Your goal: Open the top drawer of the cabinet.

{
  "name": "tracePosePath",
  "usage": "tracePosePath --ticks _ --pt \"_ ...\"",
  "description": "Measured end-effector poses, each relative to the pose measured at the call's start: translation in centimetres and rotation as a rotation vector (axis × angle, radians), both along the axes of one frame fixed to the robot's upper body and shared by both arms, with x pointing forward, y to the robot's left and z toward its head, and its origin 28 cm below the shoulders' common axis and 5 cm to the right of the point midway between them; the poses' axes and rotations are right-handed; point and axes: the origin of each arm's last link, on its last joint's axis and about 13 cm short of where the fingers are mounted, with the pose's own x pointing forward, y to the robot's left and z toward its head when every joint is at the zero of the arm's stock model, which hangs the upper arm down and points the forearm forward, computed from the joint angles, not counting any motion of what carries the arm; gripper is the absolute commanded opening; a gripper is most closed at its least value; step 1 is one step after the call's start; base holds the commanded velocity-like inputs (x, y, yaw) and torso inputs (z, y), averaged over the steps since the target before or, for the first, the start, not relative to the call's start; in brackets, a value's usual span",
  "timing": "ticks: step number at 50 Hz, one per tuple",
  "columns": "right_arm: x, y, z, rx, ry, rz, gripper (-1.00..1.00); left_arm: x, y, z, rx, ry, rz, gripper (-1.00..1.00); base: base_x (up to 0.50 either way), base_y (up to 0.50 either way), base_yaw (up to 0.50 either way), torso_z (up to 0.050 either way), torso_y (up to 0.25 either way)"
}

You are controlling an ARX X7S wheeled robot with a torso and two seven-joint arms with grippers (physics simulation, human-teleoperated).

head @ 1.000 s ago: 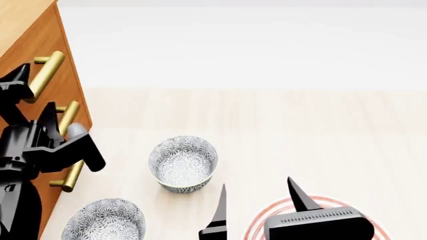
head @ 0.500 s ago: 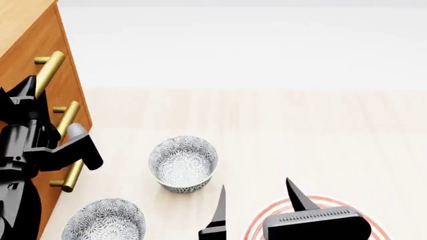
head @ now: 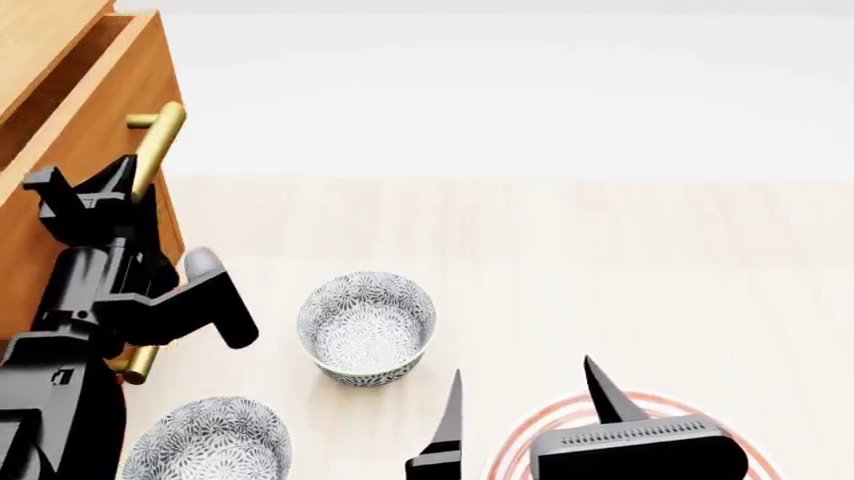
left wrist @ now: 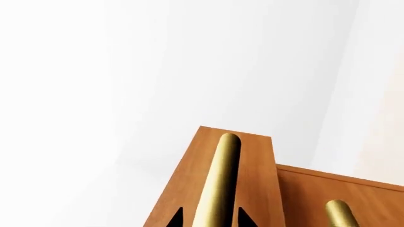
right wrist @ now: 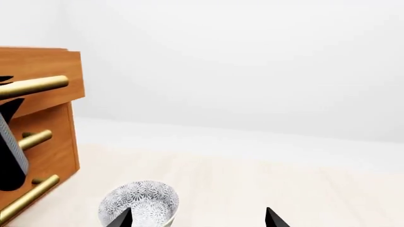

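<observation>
The cabinet (head: 34,35) stands at the far left. Its top drawer (head: 83,130) is pulled partly out, with a dark gap showing behind its front. My left gripper (head: 91,188) is shut on the drawer's brass bar handle (head: 158,138). In the left wrist view the fingertips (left wrist: 175,218) sit on either side of the handle (left wrist: 221,179). In the right wrist view the top drawer (right wrist: 50,97) juts out past the lower front. My right gripper (head: 527,405) is open and empty, low in the middle, far from the cabinet.
A patterned bowl (head: 367,325) sits on the pale wooden table (head: 601,260) right of the cabinet, and another bowl (head: 210,440) at the front left. A red-ringed plate (head: 514,445) lies under the right gripper. The lower brass handle (head: 134,360) shows beneath my left arm.
The left gripper closed on the top handle and moved away from the cabinet with it. The top drawer has slid out. The right gripper barely moved.
</observation>
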Motion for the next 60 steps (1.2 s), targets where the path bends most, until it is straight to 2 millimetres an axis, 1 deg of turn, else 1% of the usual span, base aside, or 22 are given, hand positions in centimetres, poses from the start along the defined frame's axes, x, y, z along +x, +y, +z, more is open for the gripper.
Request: tracePosePath --ticks 15,29,30,37,50,60 --pt "0.1 -0.2 -0.2 -0.025 -0.008 -0.028 1.00 -0.4 -2.0 0.2 0.002 0.007 -0.062 -1.00 -0.01 0.00 0.00 0.000 0.002" --pt "0.0 -0.5 -0.4 -0.032 -0.011 -0.041 1.00 -0.5 -2.6 0.3 0.008 0.014 -0.075 -1.00 -0.01 0.00 0.00 0.000 0.003" --pt "0.0 -0.5 -0.4 -0.032 -0.011 -0.042 1.00 -0.5 -2.6 0.3 0.007 0.011 -0.075 1.00 0.00 0.00 0.00 0.000 0.000" --pt "0.0 -0.6 -0.4 -0.033 -0.010 -0.045 1.00 -0.7 -3.2 0.5 0.016 -0.033 -0.083 1.00 0.00 0.00 0.00 0.000 0.000" --pt "0.1 -0.6 -0.4 -0.032 -0.010 -0.046 1.00 -0.9 -3.9 0.7 0.021 -0.062 -0.097 1.00 0.00 0.00 0.00 0.000 0.000" --pt "0.1 -0.8 -0.5 -0.029 -0.010 -0.054 1.00 -1.6 -5.7 1.1 0.012 -0.063 -0.142 1.00 0.00 0.00 0.00 0.000 0.000"
